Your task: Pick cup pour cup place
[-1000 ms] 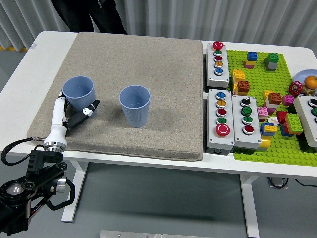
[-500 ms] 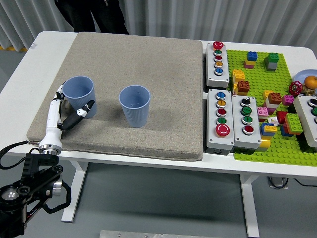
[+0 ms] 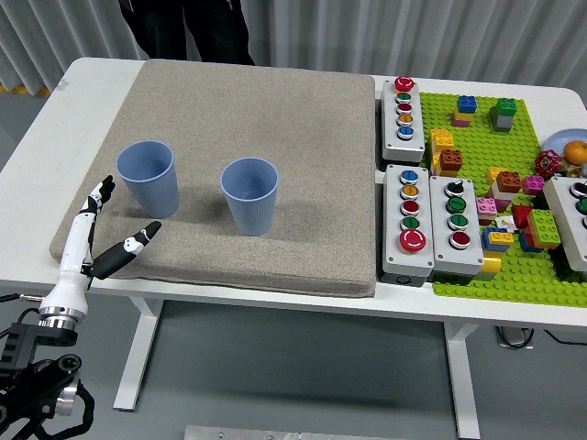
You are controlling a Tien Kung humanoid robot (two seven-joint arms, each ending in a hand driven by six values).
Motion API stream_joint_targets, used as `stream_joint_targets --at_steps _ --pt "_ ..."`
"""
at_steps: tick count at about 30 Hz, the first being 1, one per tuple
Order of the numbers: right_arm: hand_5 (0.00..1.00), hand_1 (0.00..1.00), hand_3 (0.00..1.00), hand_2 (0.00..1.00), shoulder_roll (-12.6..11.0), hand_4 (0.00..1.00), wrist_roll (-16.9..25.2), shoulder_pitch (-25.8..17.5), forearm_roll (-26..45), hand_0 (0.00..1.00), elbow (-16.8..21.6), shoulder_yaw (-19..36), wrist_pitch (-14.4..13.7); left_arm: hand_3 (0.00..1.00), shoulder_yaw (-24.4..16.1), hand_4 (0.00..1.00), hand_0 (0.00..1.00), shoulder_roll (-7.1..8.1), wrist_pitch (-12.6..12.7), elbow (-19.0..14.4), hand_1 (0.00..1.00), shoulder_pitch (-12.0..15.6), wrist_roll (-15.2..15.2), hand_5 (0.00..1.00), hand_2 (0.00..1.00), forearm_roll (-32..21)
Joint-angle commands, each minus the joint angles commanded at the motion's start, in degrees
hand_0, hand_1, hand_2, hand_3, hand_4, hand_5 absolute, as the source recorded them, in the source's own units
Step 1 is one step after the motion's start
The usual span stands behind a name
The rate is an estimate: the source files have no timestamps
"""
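Fingers spread and empty, the left hand [image 3: 96,234] hangs off the mat's [image 3: 248,110] left edge near two upright cups [image 3: 149,177].

Bright, even light; soft shadows

- White table [image 3: 37,137], near edge at bottom.
- Beige mat [image 3: 303,137] covers left + middle of tabletop.
- 3 grey button boxes beside mat's right edge: [image 3: 403,120] far, [image 3: 409,223] near, [image 3: 456,226] touching it.
- Green brick baseplate [image 3: 514,275] on right, loose bricks on it.
- 4th button box [image 3: 573,220] at right edge.
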Motion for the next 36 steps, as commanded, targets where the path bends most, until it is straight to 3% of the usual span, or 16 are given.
stream_joint_targets --at_steps 7,18,27,32,36 --pt "0.075 0.629 0.569 0.56 0.2 0.002 -0.5 -0.5 -0.5 0.703 0.1 0.5 0.0 0.998 -2.1 0.998 0.998 0.26 0.2 -3.6 0.995 3.9 1.0 0.527 0.998 5.6" --pt "0.077 0.629 0.567 0.56 0.2 0.002 -0.5 -0.9 -0.7 0.703 0.2 0.5 -0.3 0.998 -5.3 0.998 0.998 0.55 0.9 -7.2 0.983 3.6 0.9 0.576 0.998 5.2" --pt "0.077 0.629 0.567 0.559 -0.1 0.002 0.1 -0.7 -0.4 0.701 0.0 0.3 -0.5 0.998 -16.5 0.998 0.985 2.25 2.2 -13.7 0.962 2.6 0.7 0.588 0.998 4.1" --pt "0.077 0.629 0.567 0.559 -0.4 0.002 0.6 0.4 -0.1 0.701 0.0 0.4 -0.9 0.998 -21.1 0.998 0.985 4.4 2.4 -14.9 0.962 -0.3 1.2 0.588 0.998 3.1" --pt "0.079 0.629 0.567 0.559 -0.5 0.002 1.4 0.6 1.2 0.701 0.0 -0.1 -1.3 0.998 -22.5 0.998 0.973 7.63 1.3 -11.2 0.945 -7.2 1.5 0.604 0.998 -2.2"
